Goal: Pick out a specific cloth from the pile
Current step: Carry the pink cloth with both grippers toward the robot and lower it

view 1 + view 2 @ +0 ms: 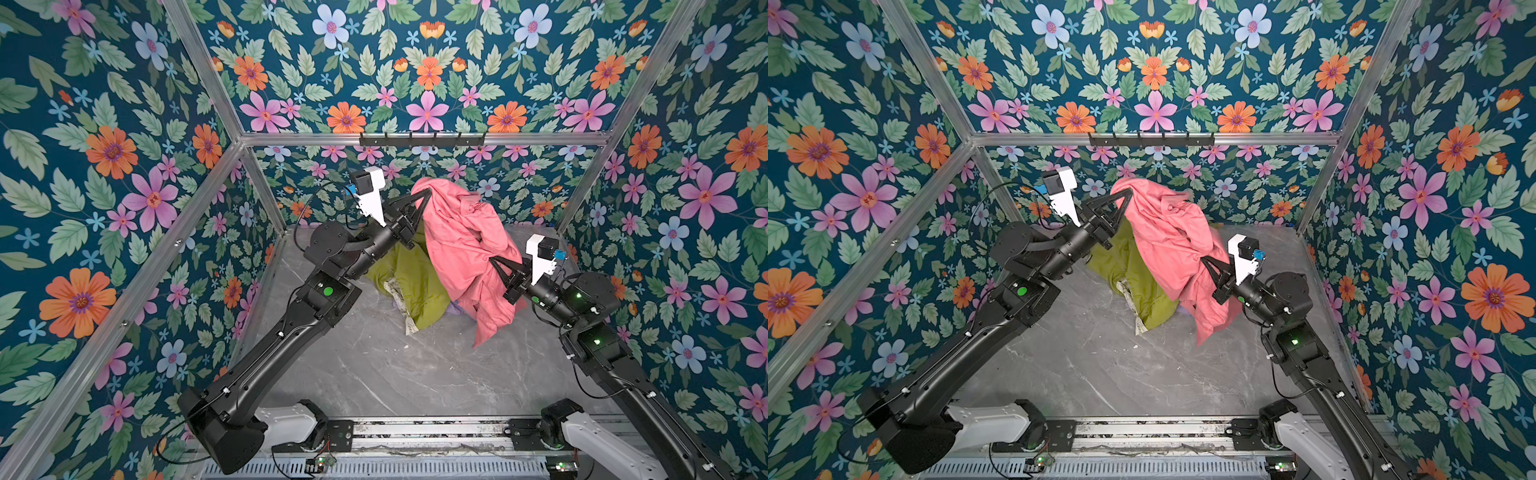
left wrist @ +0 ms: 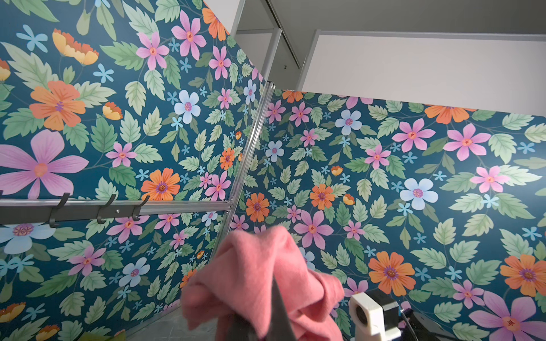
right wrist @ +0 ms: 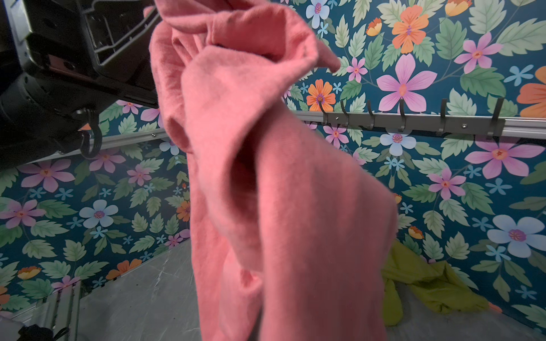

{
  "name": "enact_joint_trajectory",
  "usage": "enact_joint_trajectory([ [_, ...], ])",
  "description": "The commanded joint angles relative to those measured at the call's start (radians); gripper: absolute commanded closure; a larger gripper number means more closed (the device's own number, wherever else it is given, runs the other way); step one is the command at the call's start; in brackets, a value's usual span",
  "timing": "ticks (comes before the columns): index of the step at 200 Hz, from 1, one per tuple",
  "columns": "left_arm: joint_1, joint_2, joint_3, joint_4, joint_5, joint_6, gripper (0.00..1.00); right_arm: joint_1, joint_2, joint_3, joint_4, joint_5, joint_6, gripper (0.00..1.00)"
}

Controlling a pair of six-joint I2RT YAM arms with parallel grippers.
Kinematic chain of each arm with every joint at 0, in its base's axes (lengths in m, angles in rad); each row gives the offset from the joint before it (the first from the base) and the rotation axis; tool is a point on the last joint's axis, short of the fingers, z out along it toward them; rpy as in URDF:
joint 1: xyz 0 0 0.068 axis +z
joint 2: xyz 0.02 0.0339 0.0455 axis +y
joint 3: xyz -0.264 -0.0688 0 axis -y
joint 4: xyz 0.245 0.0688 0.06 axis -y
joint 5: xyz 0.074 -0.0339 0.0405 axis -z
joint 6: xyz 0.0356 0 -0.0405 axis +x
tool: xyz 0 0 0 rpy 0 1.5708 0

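the plain salmon-pink soft jersey cloth hangs in the air over the far middle of the grey marble-patterned tabletop, raised above what is left of the pile. its lowest tail dangles towards the near right, and whether that tail touches the table cannot be told. the left gripper is clamped together on an upper edge of the cloth, high and far. the right gripper is pinched onto a gathered bunch lower and to the right.

judging by the drape, the cloth is light, limp and slightly clingy rather than slippery, and it sags wherever nothing supports it. a hem or seam looks a surer hold than a loose middle fold, and it seems in no way fragile.

counted:
- one pink cloth
- one olive-green shiny jacket with cream printed lining, lying on the table beneath
- one pale lilac garment, seen only as a sliver under the pink
- two grippers
- one dark hook rail on the far wall
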Motion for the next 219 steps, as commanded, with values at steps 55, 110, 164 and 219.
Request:
enact_joint_trajectory([
  [55, 0.001, -0.147, -0.183, -0.018, -0.061, -0.056, 1.0, 0.091, -0.054, 0.037, -0.126, 0.005, -0.066, 1.0],
  [110, 0.001, -0.269, -0.294, -0.123, -0.094, -0.075, 1.0, 0.245, -0.072, 0.034, -0.224, 0.067, -0.105, 1.0],
  [164, 0.001, -0.365, -0.4, -0.229, -0.114, -0.094, 1.0, 0.35, -0.097, -0.011, -0.256, 0.097, -0.137, 1.0],
  [219, 0.002, -0.453, -0.507, -0.322, -0.142, -0.131, 1.0, 0.349, -0.119, -0.064, -0.304, 0.079, -0.144, 1.0],
])
